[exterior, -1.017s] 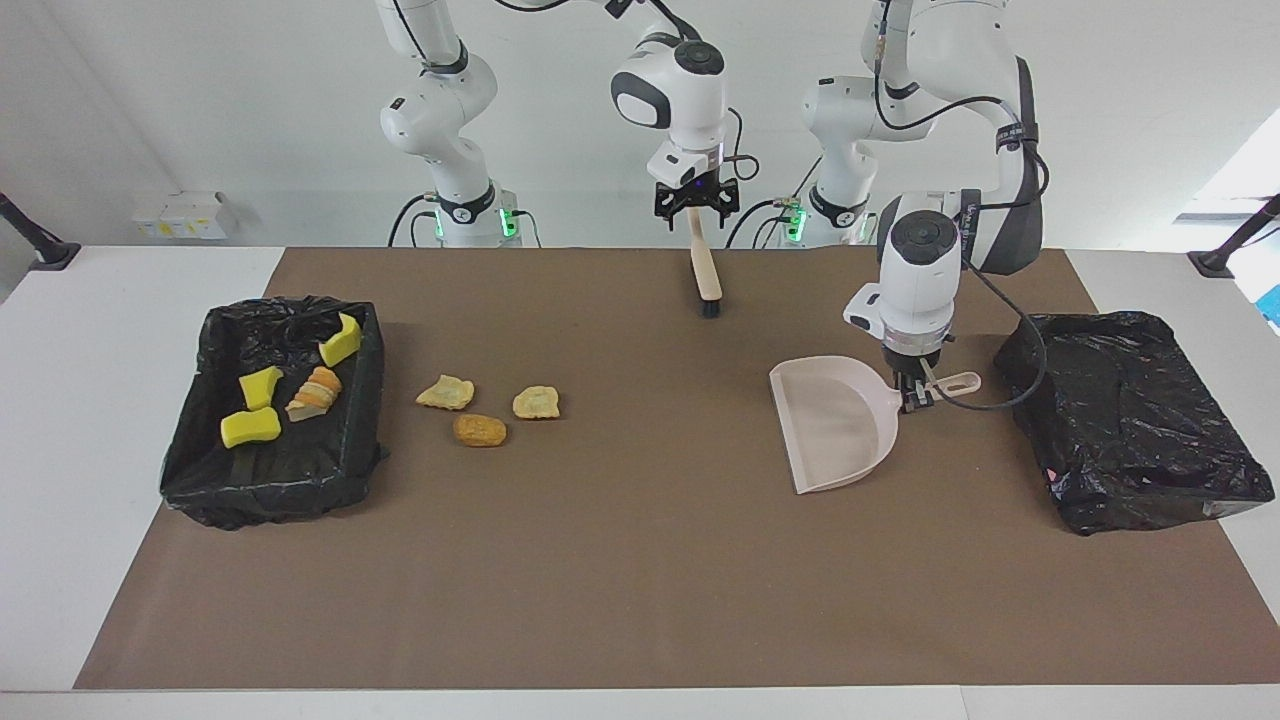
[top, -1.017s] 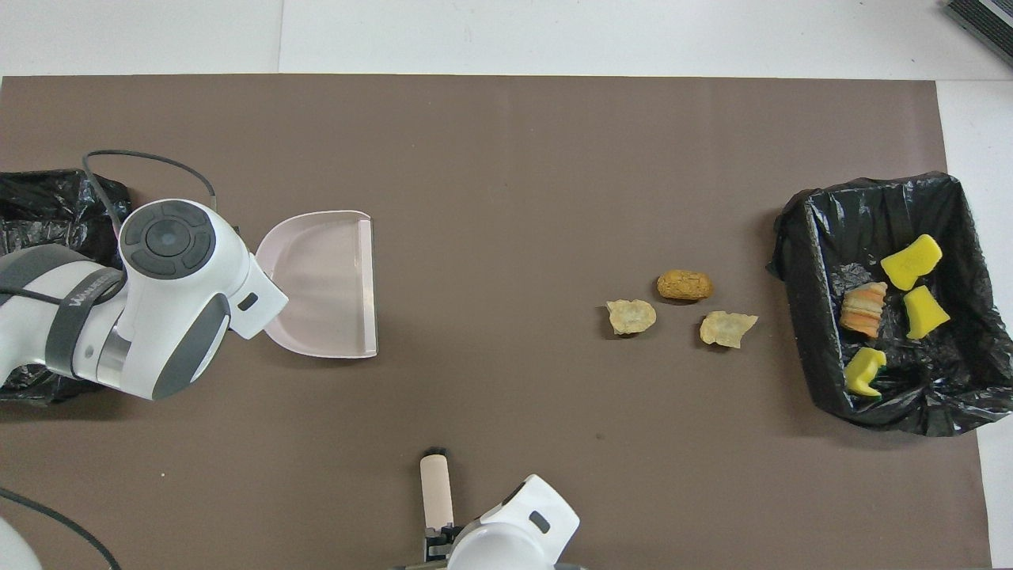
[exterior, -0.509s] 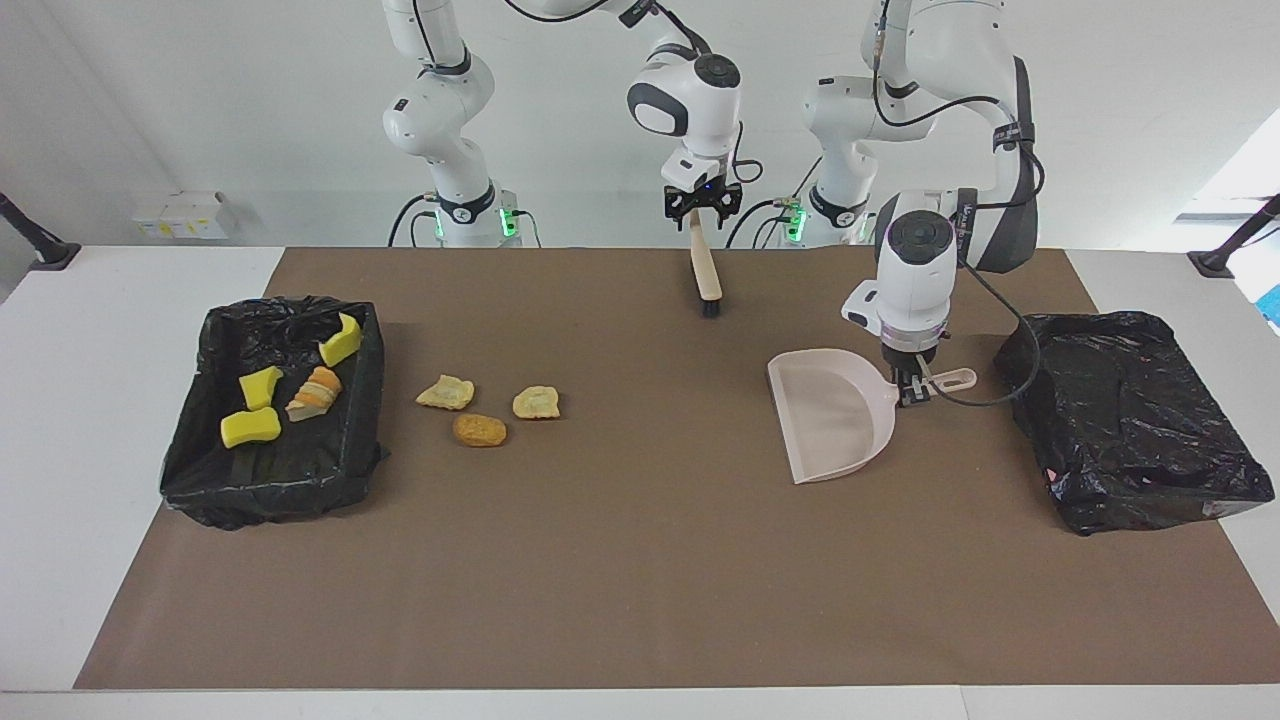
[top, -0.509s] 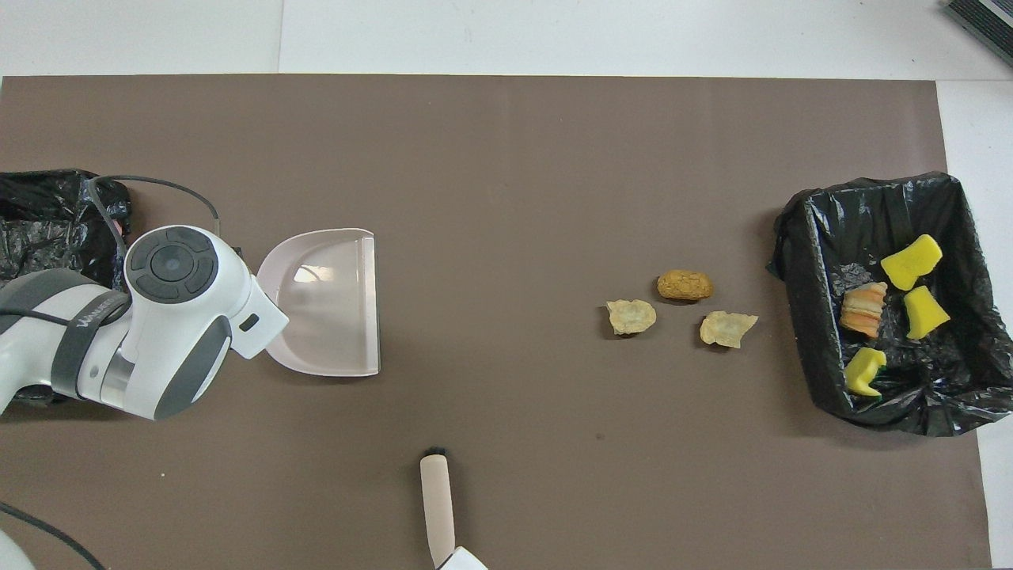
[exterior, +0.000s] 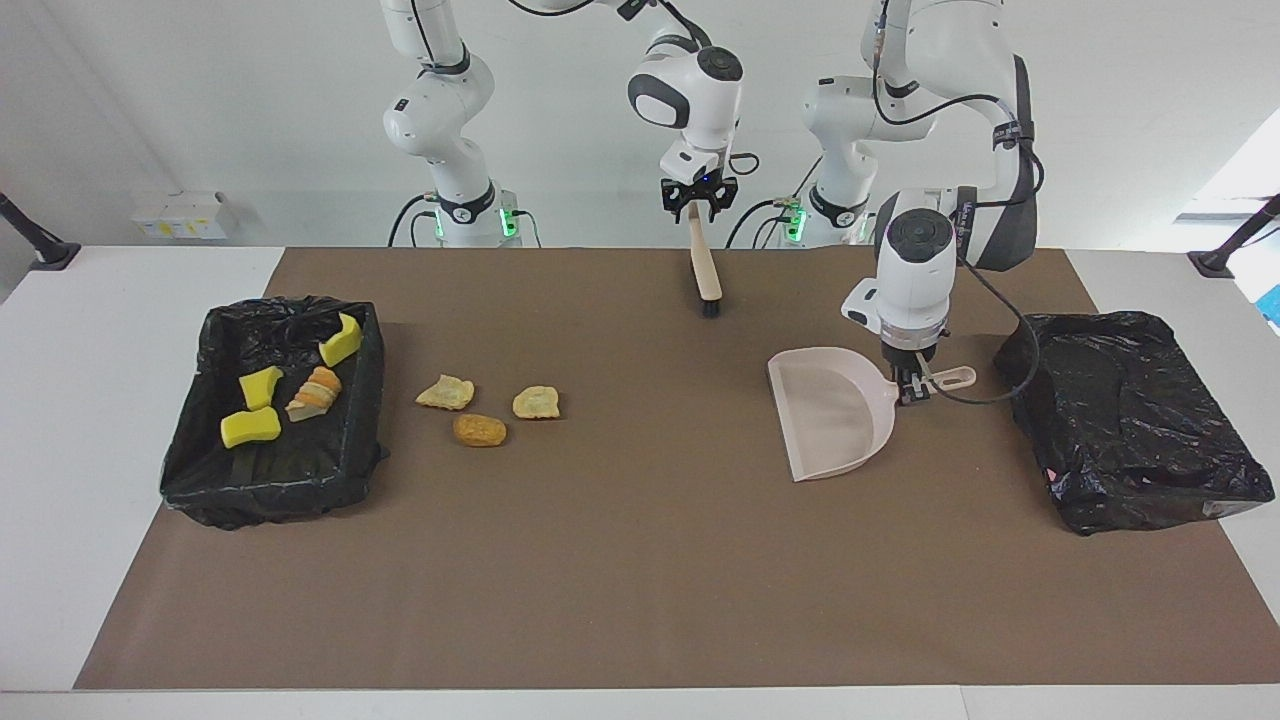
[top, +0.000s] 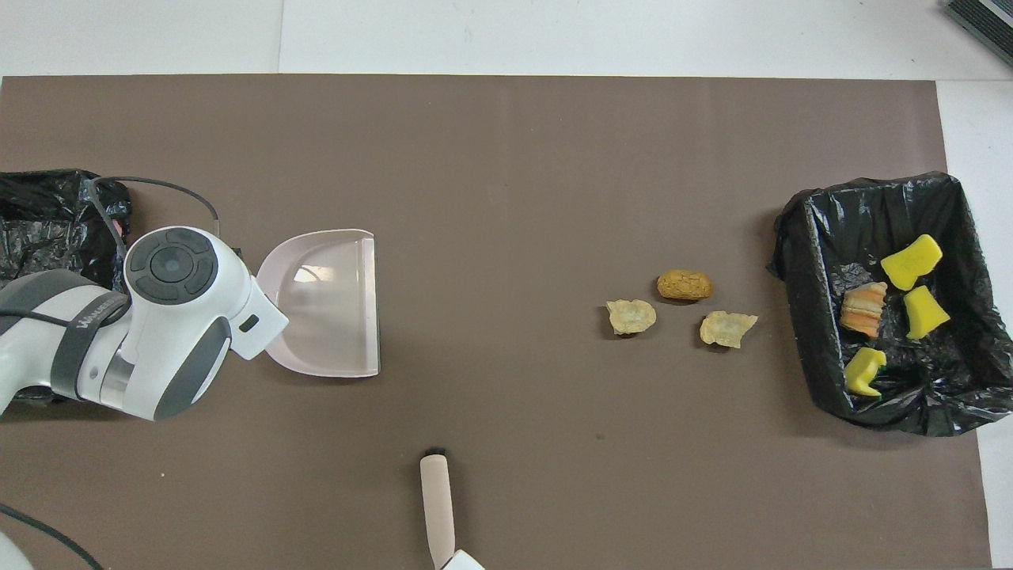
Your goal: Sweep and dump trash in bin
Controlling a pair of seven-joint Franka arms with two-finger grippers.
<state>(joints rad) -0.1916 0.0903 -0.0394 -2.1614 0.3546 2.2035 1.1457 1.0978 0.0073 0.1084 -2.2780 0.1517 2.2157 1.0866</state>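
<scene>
The left tool (exterior: pixel 912 392) is closed on the handle of the beige dustpan (exterior: pixel 833 410), w/ the pan lying flat on the brown mat (exterior: pixel 640 560) at the left arm's end of the bench (exterior: pixel 120 300). A black bag (exterior: pixel 1130 420) is seen just beside the dustpan handle, closer to that end. The right tool (exterior: pixel 698 208) is held over the mat's edge by the robots, at the end of the brush (exterior: pixel 706 272); the brush is lying w/ its dark bristles down on the mat. The right tool is still open & not yet gripping the brush. The trash is found in 2 spots. 3 tan pieces (exterior: pixel 486 410) are left on the mat, near the black-lined bin (exterior: pixel 370 400) at the right arm's end & well apart from the dustpan. 4 more pieces are seen inside the bin: 3 yellow sponge chunks (exterior: pixel 250 427) & 1 orange-and-tan layered piece (exterior: pixel 316 391). In the overhead view the 3 tan pieces (top: pixel 681 309) are seen btw. the dustpan (top: pixel 328 305) & the bin (top: pixel 799 261).
</scene>
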